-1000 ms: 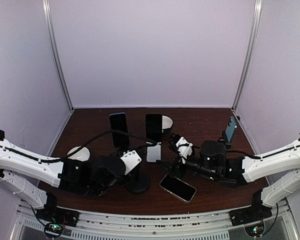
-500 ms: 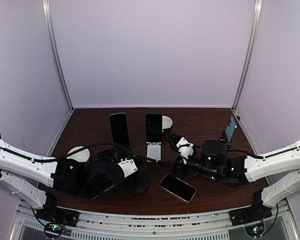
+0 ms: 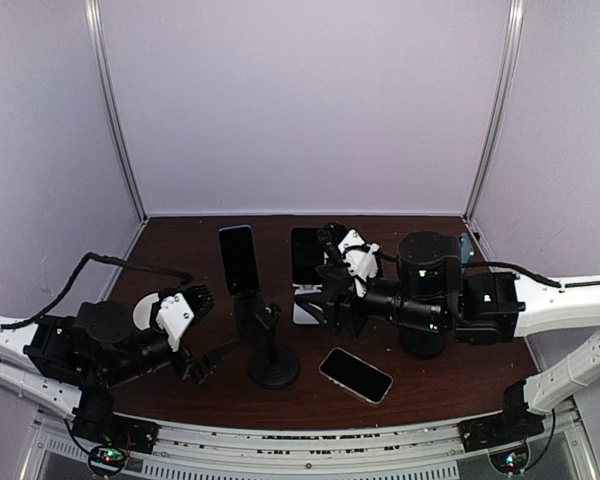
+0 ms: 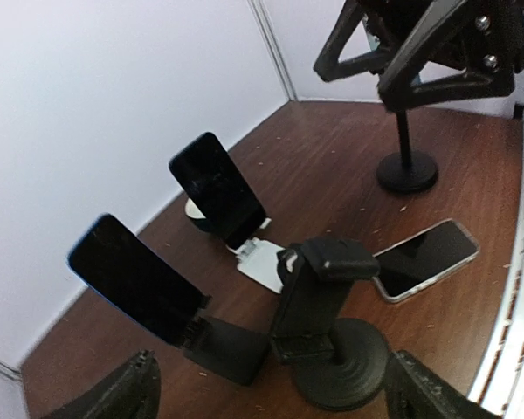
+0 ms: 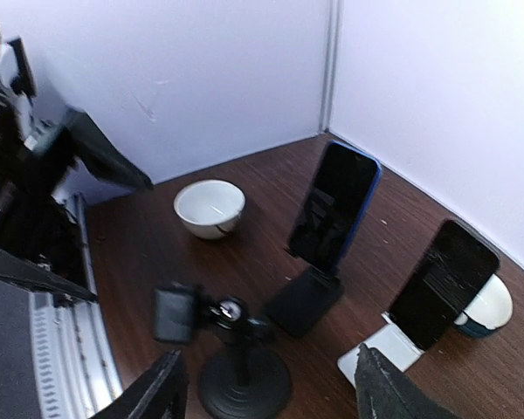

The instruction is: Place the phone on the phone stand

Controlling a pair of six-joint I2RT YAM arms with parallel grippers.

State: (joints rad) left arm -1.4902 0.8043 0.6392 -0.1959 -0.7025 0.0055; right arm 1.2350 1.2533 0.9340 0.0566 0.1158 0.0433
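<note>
The phone [image 3: 355, 375] lies flat on the brown table, screen up, near the front; it also shows in the left wrist view [image 4: 426, 257]. The black phone stand [image 3: 273, 362], a round base with a clamp head, stands just left of it [image 4: 327, 327] [image 5: 240, 367]. My left gripper [image 3: 202, 332] is open, left of the stand and apart from it, with nothing between its fingers [image 4: 275, 397]. My right gripper [image 3: 330, 290] hangs open and empty above the table, behind the phone and right of the stand's head [image 5: 271, 397].
At the back, a blue-cased phone [image 3: 238, 258] leans on a black holder and a dark phone [image 3: 308, 258] on a white holder. A white bowl [image 3: 145, 305] sits by my left arm, another bowl [image 3: 333, 243] behind the dark phone. A pole stand [image 4: 408, 170] is at the right.
My left gripper has opened, let go of the phone stand and drawn back to the left. My right gripper has lifted and moved back from the flat phone.
</note>
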